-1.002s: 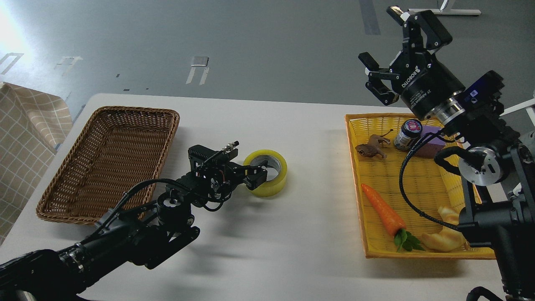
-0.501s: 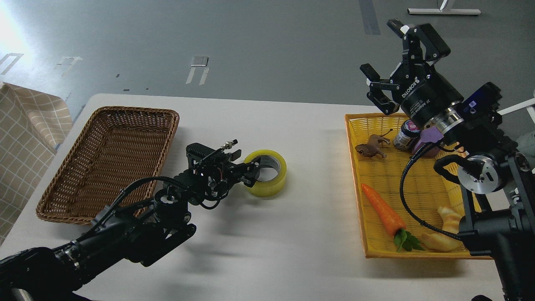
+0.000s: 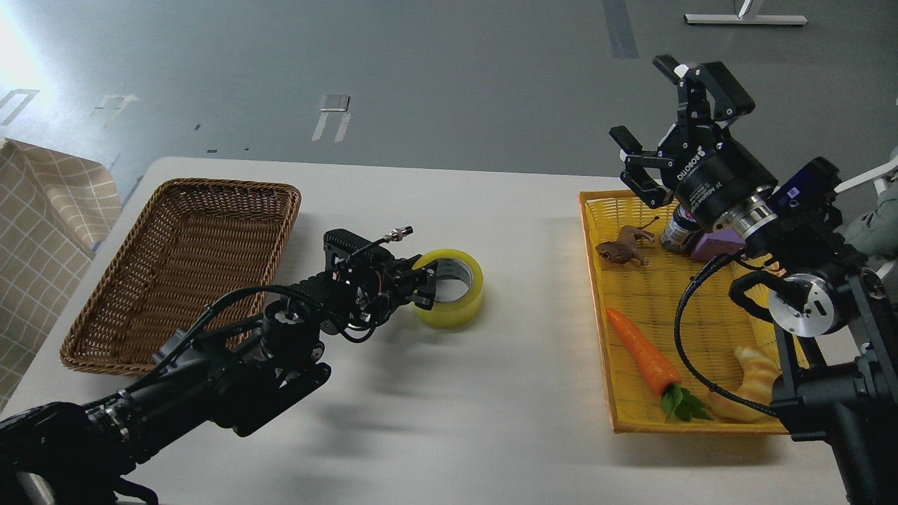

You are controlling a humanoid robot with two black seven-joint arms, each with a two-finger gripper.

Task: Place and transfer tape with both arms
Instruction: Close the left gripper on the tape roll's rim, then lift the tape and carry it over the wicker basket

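The yellow tape roll [image 3: 459,294] lies flat on the white table [image 3: 491,393], left of centre. My left gripper [image 3: 423,285] reaches in from the left and sits at the roll's left rim, with dark fingers against the wall. I cannot tell whether one finger is inside the ring or whether the jaws have closed. The tape rests on the table. My right gripper [image 3: 647,104] is open and empty, held high over the far end of the yellow basket [image 3: 596,294], fingers pointing up and away.
A brown wicker basket [image 3: 224,188] stands left of the tape. The yellow basket holds a toy animal [image 3: 621,250], a dark jar [image 3: 675,233], a purple block [image 3: 715,247], a carrot [image 3: 640,348] and a bread piece [image 3: 752,393]. A checked cloth [image 3: 42,224] lies at far left.
My left gripper has pushed forward and right up to the tape's left rim, and the tape has shifted slightly right. My right gripper has come down a little, still open.
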